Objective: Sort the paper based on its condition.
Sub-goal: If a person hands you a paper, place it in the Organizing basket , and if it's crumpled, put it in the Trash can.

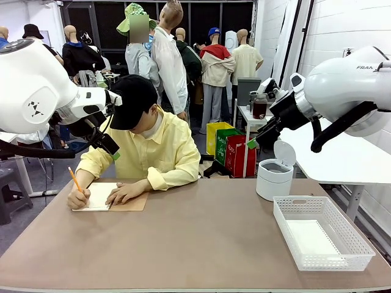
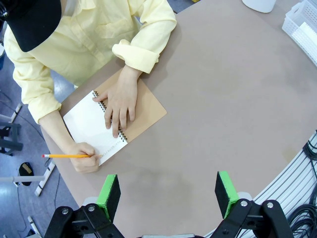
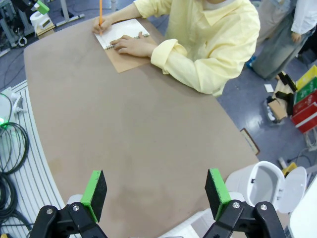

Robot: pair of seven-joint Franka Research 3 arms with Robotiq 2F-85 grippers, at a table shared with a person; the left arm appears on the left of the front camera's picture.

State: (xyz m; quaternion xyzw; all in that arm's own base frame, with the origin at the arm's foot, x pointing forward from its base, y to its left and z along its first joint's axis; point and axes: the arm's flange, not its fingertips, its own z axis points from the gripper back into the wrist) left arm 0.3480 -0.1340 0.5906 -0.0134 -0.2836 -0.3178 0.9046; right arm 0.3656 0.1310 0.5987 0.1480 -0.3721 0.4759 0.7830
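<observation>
**Both grippers idle and wide open while the person writes in the notebook**

From my station I take the spiral notebook (image 1: 98, 196) as my marker. It lies open on the table (image 1: 195, 244) at the person's edge, white page up, with the brown card cover folded out beside it. One hand (image 1: 78, 198) of the person holds an orange pencil (image 1: 74, 178) with its tip on the page. The other hand (image 1: 125, 194) lies flat across the notebook's spiral.

The left gripper (image 2: 168, 196) hangs in the air above the bare tabletop on my side of the notebook. Its green pads (image 2: 109, 191) are spread as wide as I see them go, with nothing between them. The right gripper (image 3: 156, 194) is also up in the air, well apart from the notebook, with its fingers equally wide and holding nothing.

As for the paper (image 1: 311, 237), what looks like one smooth white sheet lies flat on the floor of the white mesh basket (image 1: 336, 262). The basket is well apart from the notebook, toward the robot's right. I cannot tell whether more than one sheet is in there. A white bin (image 1: 269, 183) with its lid flipped up stands between the notebook and the basket, at the table's far edge
</observation>
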